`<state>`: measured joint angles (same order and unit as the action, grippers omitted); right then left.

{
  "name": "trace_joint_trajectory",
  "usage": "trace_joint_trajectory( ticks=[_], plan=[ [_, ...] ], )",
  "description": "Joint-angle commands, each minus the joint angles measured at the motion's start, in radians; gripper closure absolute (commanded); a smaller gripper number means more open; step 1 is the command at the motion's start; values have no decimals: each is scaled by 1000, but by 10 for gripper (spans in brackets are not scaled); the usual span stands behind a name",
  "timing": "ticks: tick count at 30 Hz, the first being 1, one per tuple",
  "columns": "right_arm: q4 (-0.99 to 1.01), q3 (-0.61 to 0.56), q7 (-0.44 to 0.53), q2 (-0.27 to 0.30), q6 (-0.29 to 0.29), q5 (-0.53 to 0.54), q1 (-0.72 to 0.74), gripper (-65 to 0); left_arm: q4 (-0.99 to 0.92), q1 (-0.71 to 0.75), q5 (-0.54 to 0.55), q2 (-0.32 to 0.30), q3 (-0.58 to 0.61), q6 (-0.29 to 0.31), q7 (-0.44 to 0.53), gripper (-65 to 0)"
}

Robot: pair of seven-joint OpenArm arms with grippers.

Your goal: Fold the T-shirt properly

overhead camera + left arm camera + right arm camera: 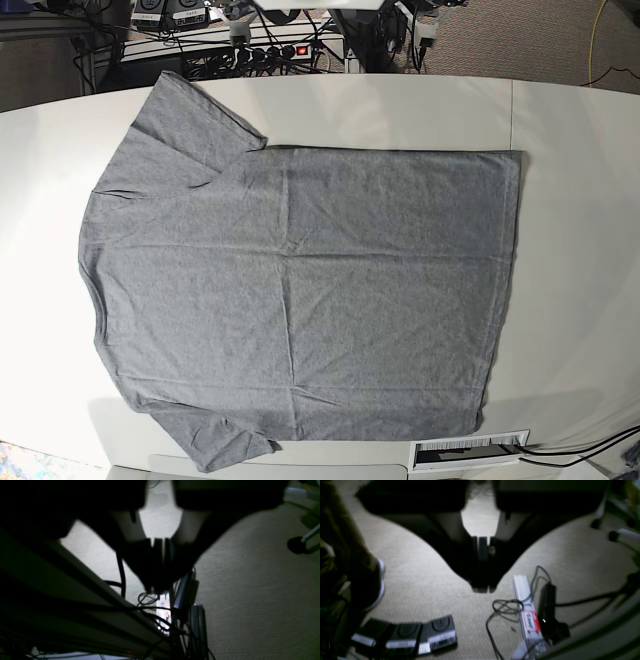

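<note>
The heather-grey T-shirt (pixel 300 300) lies spread flat on the white table (pixel 580 200) in the base view, collar to the left, hem to the right, one sleeve at the upper left and one at the lower left. The tips of both grippers show at the top edge of the base view. My left gripper (pixel 158 587) is shut and empty in its wrist view, hanging over carpet beside the table's edge. My right gripper (pixel 482 587) is shut and empty, also over the carpet. The shirt shows in neither wrist view.
A white barcode strip (pixel 470 450) lies at the table's front edge. Below the right gripper are foot pedals (pixel 420 632), a power strip (pixel 527 610), cables and a person's shoe (pixel 378 587). The left wrist view shows the table's underside (pixel 75 585), cables and a chair wheel (pixel 297 545).
</note>
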<state>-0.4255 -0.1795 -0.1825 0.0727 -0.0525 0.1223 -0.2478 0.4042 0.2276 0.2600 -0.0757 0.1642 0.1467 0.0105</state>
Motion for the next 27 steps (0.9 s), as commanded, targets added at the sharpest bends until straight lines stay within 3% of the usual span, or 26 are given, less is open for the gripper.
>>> trace_joint_trajectory(
  ticks=[1, 11, 20, 27],
  plan=[
    [-5, 2, 2, 5, -7, -11, -8, 0, 5, 8, 5, -3, 1, 7, 12, 0],
    [-6, 2, -12, 17, -7, -11, -18, 0, 6, 31, -2, -6, 1, 7, 15, 0],
    [-6, 2, -36, 90, -22, -11, -52, 0, 42, 90, -66, -28, 1, 7, 44, 0],
    [-99, 2, -74, 154, -57, -11, -105, 0, 127, 165, -66, -93, 2, 7, 51, 0]
  ],
)
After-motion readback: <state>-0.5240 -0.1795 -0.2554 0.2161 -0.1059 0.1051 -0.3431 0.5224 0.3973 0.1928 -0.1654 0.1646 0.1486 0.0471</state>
